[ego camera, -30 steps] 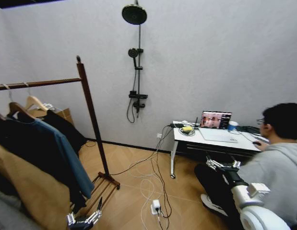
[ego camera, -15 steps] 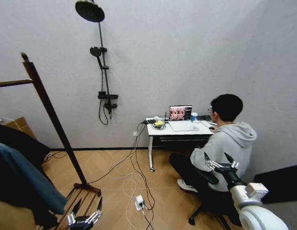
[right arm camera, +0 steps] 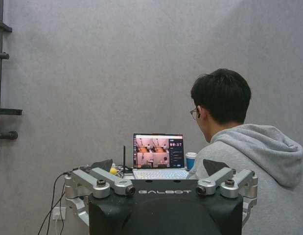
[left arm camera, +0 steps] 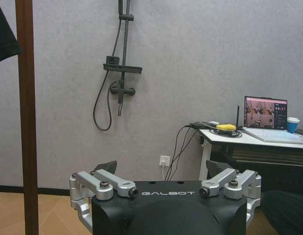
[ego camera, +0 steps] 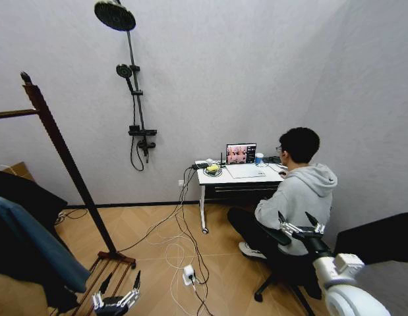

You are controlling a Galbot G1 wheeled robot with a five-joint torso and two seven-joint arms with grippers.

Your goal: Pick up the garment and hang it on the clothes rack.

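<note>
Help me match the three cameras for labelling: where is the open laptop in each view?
Head view: the laptop stands on the white desk, in front of the seated person.
Left wrist view: laptop on the same desk, screen toward the camera.
Right wrist view: laptop next to the person's shoulder.
Shared landmark: the blue cup beside the laptop.

Each tool [left arm camera: 161, 172] has a black housing lettered GALBOT, silver screwed linkages and dark fingertips; the right forearm [ego camera: 337, 271] is white.
</note>
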